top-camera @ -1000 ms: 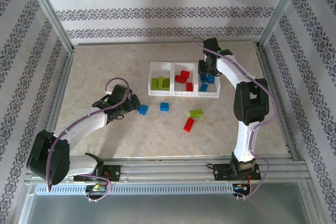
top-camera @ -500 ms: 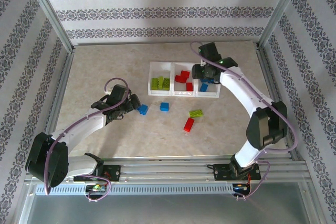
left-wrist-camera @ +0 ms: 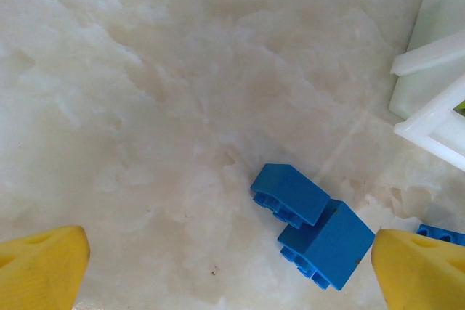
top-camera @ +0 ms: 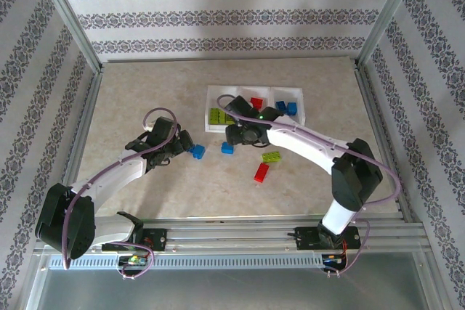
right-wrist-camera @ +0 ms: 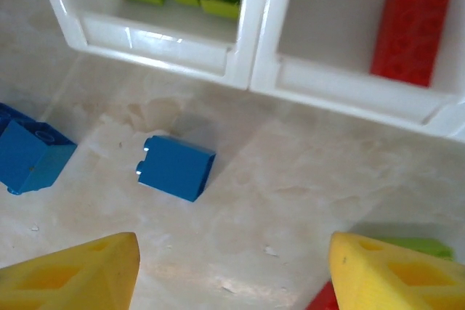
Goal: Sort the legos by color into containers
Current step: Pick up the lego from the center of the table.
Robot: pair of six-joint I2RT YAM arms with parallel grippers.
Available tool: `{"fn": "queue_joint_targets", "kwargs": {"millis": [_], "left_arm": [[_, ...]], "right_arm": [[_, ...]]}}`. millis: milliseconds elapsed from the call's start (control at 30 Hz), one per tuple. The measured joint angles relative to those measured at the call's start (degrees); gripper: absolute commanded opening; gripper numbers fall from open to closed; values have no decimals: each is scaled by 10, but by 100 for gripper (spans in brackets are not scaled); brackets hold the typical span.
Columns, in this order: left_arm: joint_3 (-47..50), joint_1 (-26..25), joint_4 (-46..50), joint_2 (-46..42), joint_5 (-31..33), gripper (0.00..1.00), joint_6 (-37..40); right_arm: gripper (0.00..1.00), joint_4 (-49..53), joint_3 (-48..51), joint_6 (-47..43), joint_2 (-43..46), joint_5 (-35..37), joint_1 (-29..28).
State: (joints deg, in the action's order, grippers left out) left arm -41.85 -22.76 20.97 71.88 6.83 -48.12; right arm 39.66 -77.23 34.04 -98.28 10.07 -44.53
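Blue legos (left-wrist-camera: 327,241), seemingly touching, near tray (left-wrist-camera: 436,125)

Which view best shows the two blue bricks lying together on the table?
Left wrist: the two blue bricks appear large, close and unobstructed. Top external shows them as one small blob; right wrist cuts them at its left edge.

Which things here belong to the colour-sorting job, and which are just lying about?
Belong: blue legos, lime green lego, red lego, white tray, sorted legos inside it.
Just there: table, patterned walls, metal frame.
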Motion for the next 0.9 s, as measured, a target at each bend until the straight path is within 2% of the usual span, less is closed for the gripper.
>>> {"fn": "queue_joint_targets", "kwargs": {"millis": [300, 367, 400, 900], "left_arm": [[4, 0, 0, 0, 0, 100, 0], [8, 0, 0, 0, 0, 100, 0], [9, 0, 0, 0, 0, 100, 0], [10, 5, 0, 0, -7, 100, 0]], "right_arm": [[85, -3, -32, 55, -115, 0, -31], [91, -3, -42, 63, -130, 0, -32], [98, -3, -46, 66, -134, 0, -32], [96, -7, -105, 76, -210, 8, -23]]}}
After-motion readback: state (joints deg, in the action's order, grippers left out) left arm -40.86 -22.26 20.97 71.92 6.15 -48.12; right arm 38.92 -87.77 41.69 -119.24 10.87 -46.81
